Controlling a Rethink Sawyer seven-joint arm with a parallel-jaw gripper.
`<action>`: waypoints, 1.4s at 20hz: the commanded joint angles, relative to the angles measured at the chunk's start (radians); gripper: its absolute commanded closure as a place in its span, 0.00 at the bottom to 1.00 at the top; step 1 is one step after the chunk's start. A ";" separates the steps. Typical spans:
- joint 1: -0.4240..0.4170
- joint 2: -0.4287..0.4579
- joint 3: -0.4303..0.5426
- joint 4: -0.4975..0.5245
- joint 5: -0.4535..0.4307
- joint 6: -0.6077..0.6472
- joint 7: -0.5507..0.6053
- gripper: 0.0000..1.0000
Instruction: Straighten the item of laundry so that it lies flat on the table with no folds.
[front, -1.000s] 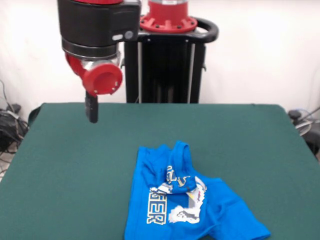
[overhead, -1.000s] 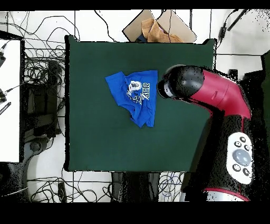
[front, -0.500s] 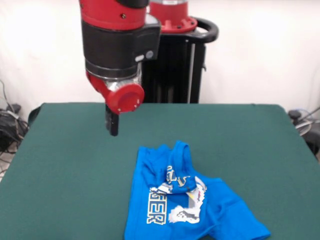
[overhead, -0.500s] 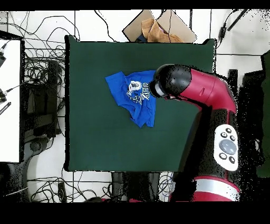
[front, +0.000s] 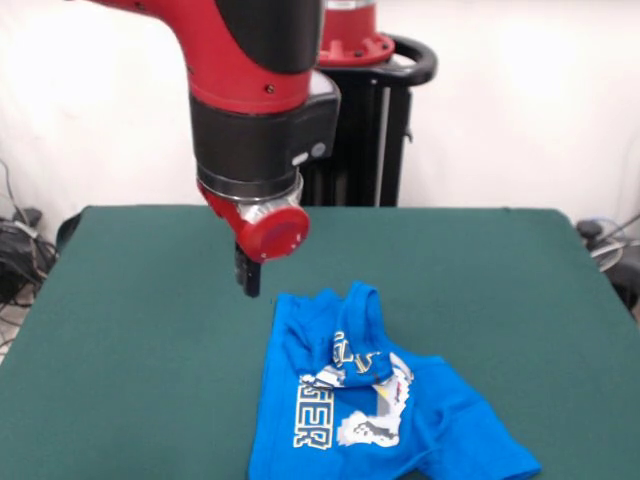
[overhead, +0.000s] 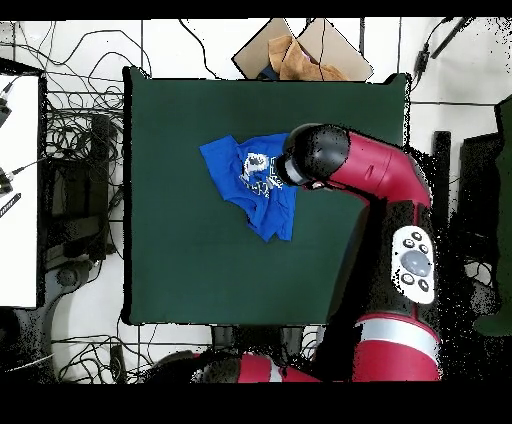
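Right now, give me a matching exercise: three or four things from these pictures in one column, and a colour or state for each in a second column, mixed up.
Things:
1. T-shirt
2. table
3. gripper
4. cardboard box

States:
A. dark green, mostly bare
B. above the table, beside the shirt's edge
C. off the table, on the floor
D. bright blue, crumpled with folds

Pairs: 1-D, 2-A, 3-B, 4-C

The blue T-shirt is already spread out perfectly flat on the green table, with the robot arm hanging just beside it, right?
Not quite. The front view shows the T-shirt still crumpled, a fold lying across its print. The rest holds: it lies on the green table, and the end effector hangs just beside it.
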 joint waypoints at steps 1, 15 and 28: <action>0.053 0.035 0.054 0.036 0.062 -0.020 0.177 1.00; 0.077 0.049 0.093 0.125 0.098 -0.044 0.090 1.00; 0.011 0.156 0.177 0.174 0.088 -0.214 -0.002 1.00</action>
